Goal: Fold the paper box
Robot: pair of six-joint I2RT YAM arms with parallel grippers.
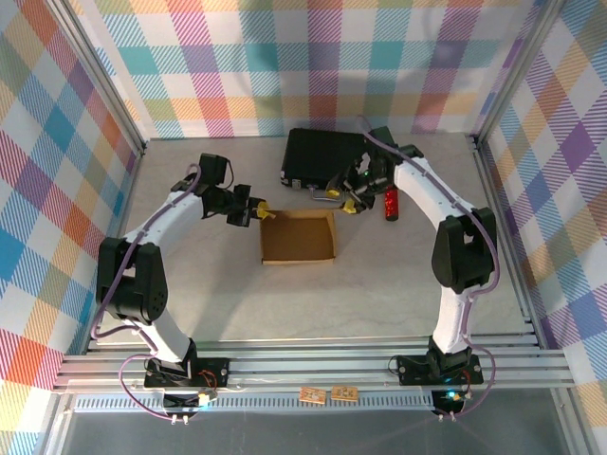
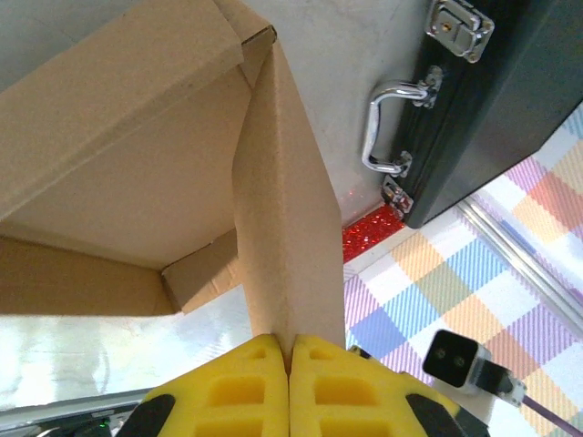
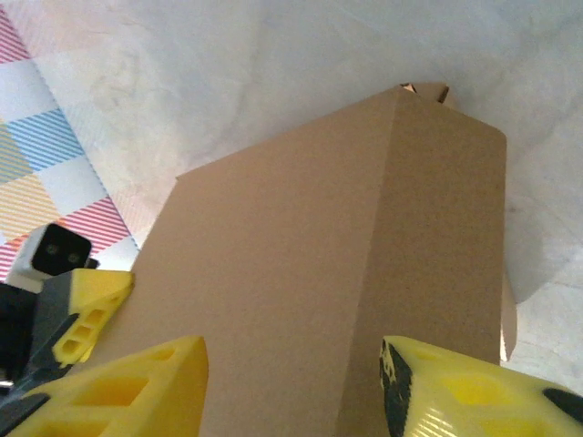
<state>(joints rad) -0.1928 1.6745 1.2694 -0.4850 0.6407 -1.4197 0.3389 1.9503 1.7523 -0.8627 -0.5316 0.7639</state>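
— Though looking down from above, cannot quite place the paper box against the two grippers. Lying where?

— At the middle of the table, open side up, shallow and brown, walls raised all round. Meets the left gripper at its ten o'clock corner. Has the right gripper close by its one o'clock corner.

— Left one apart or together?

— Together, and clamped on the box. From the left wrist: yellow fingers pressed flat against each other at six o'clock, pinching the near edge of an upright cardboard panel climbing toward twelve. Rest of the box spread toward nine and ten o'clock, with the inner floor and a small corner tab in sight.

— And the right?

— Apart. From the right wrist: yellow pads at seven and five o'clock, with a broad cardboard face filling the gap between and running up to a corner near one o'clock. One straight crease down that face, from one o'clock toward the five o'clock pad. Cannot tell whether touching the card or hanging just over it.

— Anything else close by?

— Black case at the box's twelve o'clock, set apart by a strip of bare table, its metal handle turned toward the box. Red glittery object at the box's two o'clock, just beside the right arm and near the case's corner.
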